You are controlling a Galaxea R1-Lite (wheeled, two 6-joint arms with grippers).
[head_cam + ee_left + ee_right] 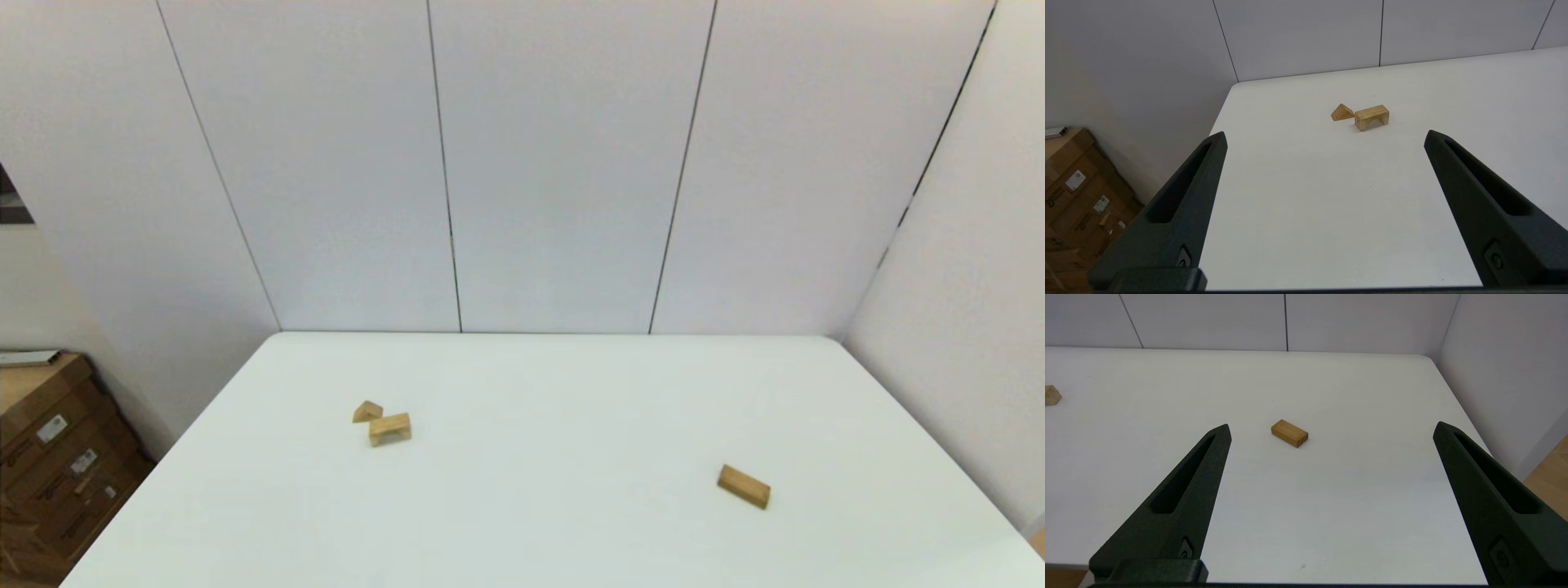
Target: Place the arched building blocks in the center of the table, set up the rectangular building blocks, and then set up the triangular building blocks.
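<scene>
Nothing readable anywhere.

The only printed matter is on the cardboard boxes (57, 457) stacked on the floor off the table's left side: a few small white stickers (51, 427) and some faint dark print on the brown card, all too small and blurred to make out a word, a number or a brand. The same boxes (1077, 196) show in the left wrist view, their labels (1076, 180) just as unreadable. The three wooden blocks, the table and the wall panels carry no lettering that I can see.
</scene>
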